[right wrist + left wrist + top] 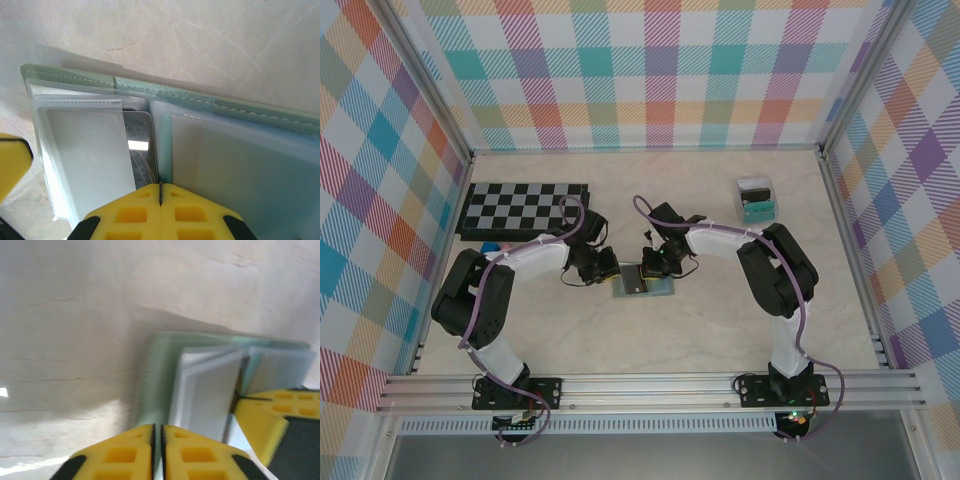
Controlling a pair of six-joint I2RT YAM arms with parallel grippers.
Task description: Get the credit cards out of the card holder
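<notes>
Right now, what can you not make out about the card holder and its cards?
Top view: card holder too small for detail, partly hidden by left tool and right tool.
Left wrist: blurred; left tool's grip unclear.
Right wrist: grey card, lower end hidden behind right tool.

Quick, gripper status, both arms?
Left gripper: slightly open at the edge of the card holder; whether it pinches it cannot be told.
Right gripper: closed, tips at the card holder's inner pockets.

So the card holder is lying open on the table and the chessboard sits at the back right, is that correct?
Not quite: the chessboard sits at the back left, not the back right, as the top external view shows. The card holder is indeed lying open on the table.
</notes>
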